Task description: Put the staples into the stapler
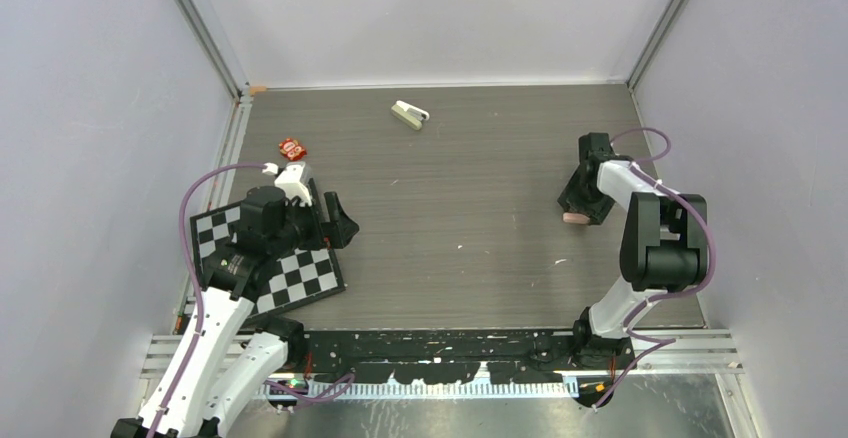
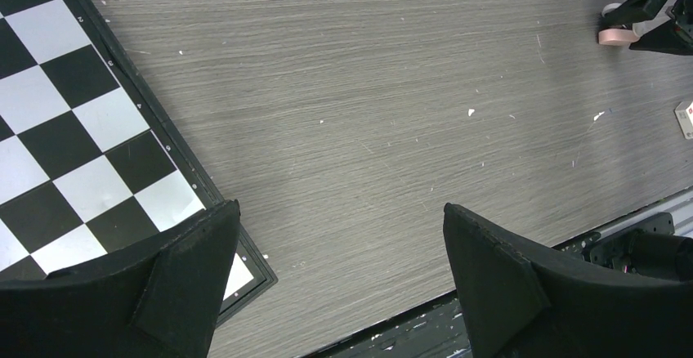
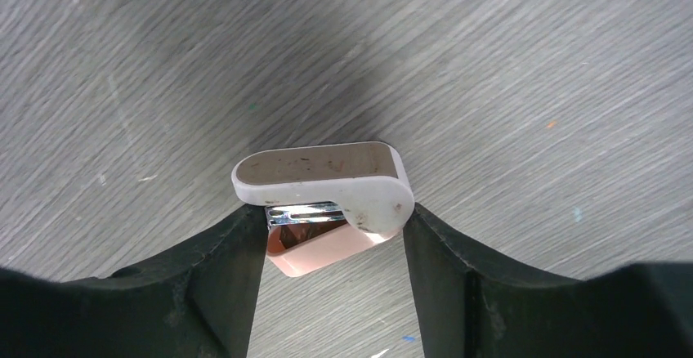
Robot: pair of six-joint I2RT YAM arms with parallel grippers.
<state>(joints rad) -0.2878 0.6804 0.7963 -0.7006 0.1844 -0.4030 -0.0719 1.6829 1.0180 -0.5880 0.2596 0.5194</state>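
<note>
Closing on a small pink stapler (image 3: 319, 174) on the surface (image 1: 470, 218), the right gripper (image 3: 331, 219) pinches it end to end. Its rounded ends could slip free when lifted. The left gripper (image 2: 339, 211) hangs wide open and empty. The pale beige stapler (image 1: 409, 114) lies well apart.

The wide middle of the counter (image 1: 460, 233) lies open to a gripper, hemmed by the checkerboard (image 1: 300, 280) near left, a small red packet (image 1: 291, 148), the stapler (image 1: 409, 114) at the back, and the right gripper (image 1: 578, 208) clasping a pink stapler (image 3: 327, 180).
</note>
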